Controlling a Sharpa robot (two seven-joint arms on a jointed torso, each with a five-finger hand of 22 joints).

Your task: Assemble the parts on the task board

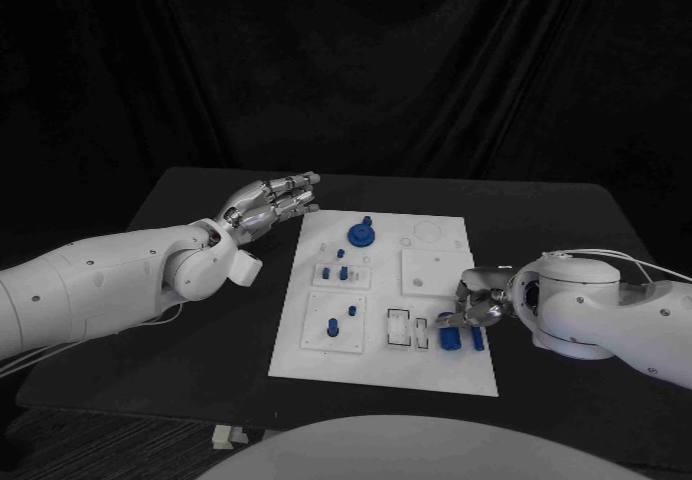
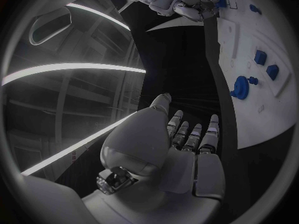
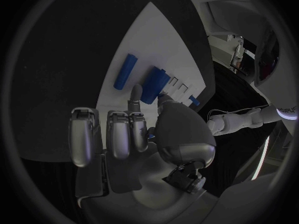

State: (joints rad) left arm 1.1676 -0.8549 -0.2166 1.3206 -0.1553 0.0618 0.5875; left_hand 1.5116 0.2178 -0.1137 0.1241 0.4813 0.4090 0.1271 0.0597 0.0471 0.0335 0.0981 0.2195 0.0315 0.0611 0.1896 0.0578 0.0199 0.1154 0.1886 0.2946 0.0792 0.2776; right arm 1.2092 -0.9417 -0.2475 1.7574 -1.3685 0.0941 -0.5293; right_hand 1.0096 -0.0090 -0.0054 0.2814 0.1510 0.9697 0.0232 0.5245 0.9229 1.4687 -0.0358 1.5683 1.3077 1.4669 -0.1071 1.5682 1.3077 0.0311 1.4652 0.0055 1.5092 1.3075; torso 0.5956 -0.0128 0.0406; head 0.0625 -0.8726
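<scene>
Head view: board (image 1: 433,375) sits mid-table, long axis running near–far. R hand (image 1: 473,308) is over the board's near-right part, fingers curled down beside two blue pegs (image 1: 462,340) that lie loose near the right edge. L hand (image 1: 274,205) hovers off the board's far-left corner, fingers straight and together, holding nothing, not touching the board.

Key relation: the loose pegs are right under/just near-side of the R hand, well apart from the L hand, so R is the arm for the next pick. In the right wrist view the two pegs (image 3: 140,77) lie side by side just beyond the fingertips (image 3: 135,95), long axes approx parallel to each other and pointing away from the hand. One fingertip looks to be at or touching the thicker peg; can't tell if it's actually pinched, so R hand's grip state is unclear.

Other parts: a round blue piece w/ post (image 1: 361,235) at the far-left of the board, small blue pieces (image 1: 336,272) mid-left, two pegs, one large and one small, standing in the near-left plate (image 1: 335,325). Slots (image 1: 405,330) sit just left of the loose pegs.

Room: pegs are close to the right edge, so a nudge rightward could roll one off the board; open board lies left and far of them. L side of table is free for L hand.
</scene>
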